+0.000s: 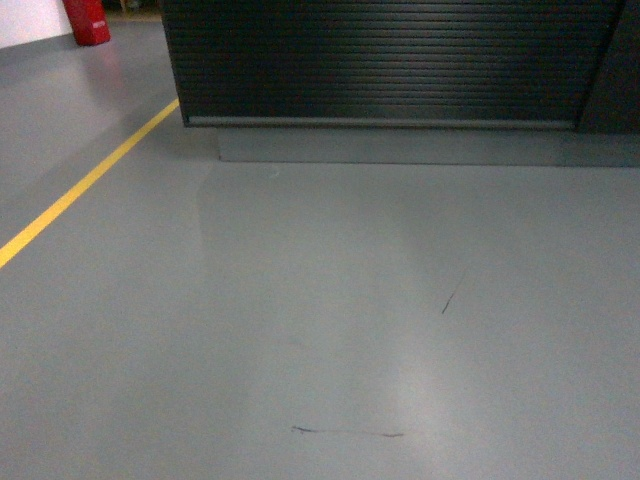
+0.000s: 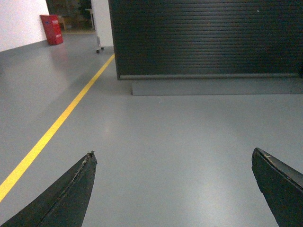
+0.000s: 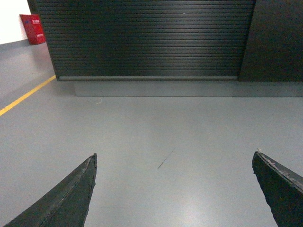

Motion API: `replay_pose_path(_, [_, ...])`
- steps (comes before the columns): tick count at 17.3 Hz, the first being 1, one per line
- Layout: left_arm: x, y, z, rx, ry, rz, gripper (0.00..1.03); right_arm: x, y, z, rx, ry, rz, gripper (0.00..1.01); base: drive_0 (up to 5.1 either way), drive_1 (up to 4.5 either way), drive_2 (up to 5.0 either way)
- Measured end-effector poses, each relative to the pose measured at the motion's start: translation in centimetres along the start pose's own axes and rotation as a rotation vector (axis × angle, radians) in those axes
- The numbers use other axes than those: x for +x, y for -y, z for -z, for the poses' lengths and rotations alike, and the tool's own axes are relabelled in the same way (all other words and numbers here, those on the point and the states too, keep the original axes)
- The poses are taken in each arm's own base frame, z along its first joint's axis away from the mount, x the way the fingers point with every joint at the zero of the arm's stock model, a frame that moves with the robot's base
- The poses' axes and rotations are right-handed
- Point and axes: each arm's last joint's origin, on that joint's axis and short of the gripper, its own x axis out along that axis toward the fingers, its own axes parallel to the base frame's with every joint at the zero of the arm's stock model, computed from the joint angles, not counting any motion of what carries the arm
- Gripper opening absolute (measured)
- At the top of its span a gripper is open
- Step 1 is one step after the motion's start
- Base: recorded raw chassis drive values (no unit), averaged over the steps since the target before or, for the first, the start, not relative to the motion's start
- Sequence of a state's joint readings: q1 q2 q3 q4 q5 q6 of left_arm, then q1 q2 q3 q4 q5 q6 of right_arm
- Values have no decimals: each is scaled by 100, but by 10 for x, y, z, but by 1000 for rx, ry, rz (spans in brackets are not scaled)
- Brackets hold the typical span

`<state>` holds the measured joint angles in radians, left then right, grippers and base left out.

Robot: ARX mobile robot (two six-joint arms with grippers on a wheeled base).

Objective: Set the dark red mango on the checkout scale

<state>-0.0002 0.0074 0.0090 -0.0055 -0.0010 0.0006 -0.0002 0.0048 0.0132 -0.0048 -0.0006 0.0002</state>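
Note:
The checkout (image 1: 390,60) shows only as a ribbed black front panel ahead, also in the left wrist view (image 2: 203,38) and the right wrist view (image 3: 147,38). Its top is out of view. The dark red mango and the scale are out of view. My left gripper (image 2: 173,156) is open over bare grey floor, nothing between its black fingers (image 2: 71,194). My right gripper (image 3: 174,157) is also open and holds nothing; its fingers (image 3: 279,189) frame the floor. Neither gripper shows in the head view.
Grey floor (image 1: 320,320) stretches up to the counter's grey plinth (image 1: 420,145). A yellow line (image 1: 80,190) runs along the left. A red box (image 1: 88,20) stands far left by a white wall. A white wheeled unit (image 2: 102,23) stands beside the counter's left end.

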Motion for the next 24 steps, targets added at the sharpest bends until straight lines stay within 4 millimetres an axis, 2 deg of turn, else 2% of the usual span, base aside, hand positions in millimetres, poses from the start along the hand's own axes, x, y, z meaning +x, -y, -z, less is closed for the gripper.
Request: replay_pose_path(24, [0, 0, 0, 0, 2, 0, 98, 0, 0, 0, 0, 2, 0, 98, -1, 430, -431])
